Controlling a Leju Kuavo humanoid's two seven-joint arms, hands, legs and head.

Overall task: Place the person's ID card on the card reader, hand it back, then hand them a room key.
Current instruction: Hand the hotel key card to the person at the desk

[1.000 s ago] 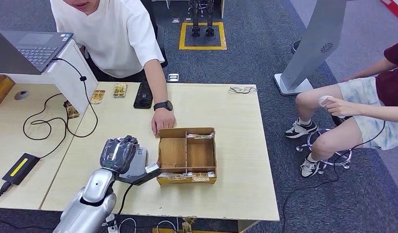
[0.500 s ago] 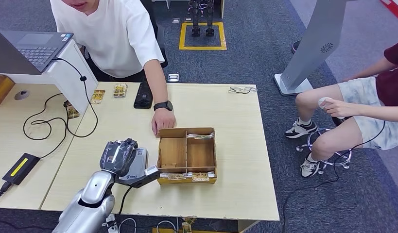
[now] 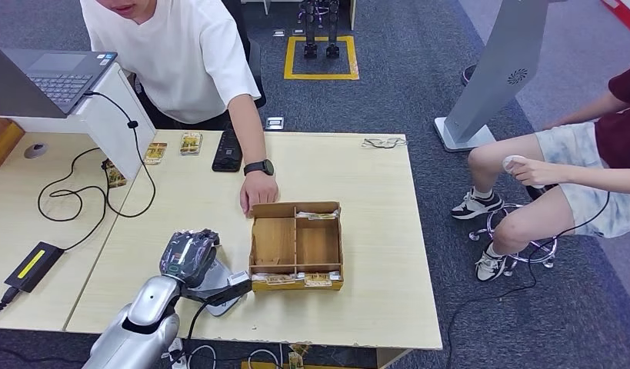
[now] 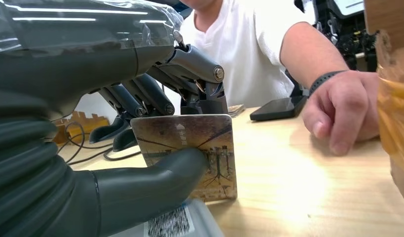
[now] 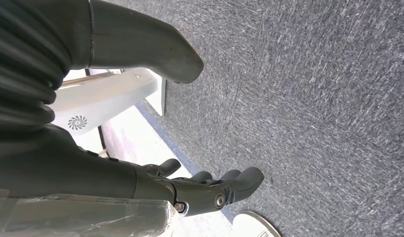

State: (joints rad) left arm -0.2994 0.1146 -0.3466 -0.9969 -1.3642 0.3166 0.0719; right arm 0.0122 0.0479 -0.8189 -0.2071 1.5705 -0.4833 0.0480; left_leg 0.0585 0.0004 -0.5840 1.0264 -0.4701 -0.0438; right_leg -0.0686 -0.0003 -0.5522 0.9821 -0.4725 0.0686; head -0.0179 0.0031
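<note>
left wrist view: left robot hand (image 4: pixel 140 123) pinches illegibly printed id card (image 4: pixel 190 150).

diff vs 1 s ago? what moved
The left robot hand, gripping the ID card, moved down toward the table, and the grey card reader shifted with it. The wooden box and the person's hand on the table stayed put.
</note>
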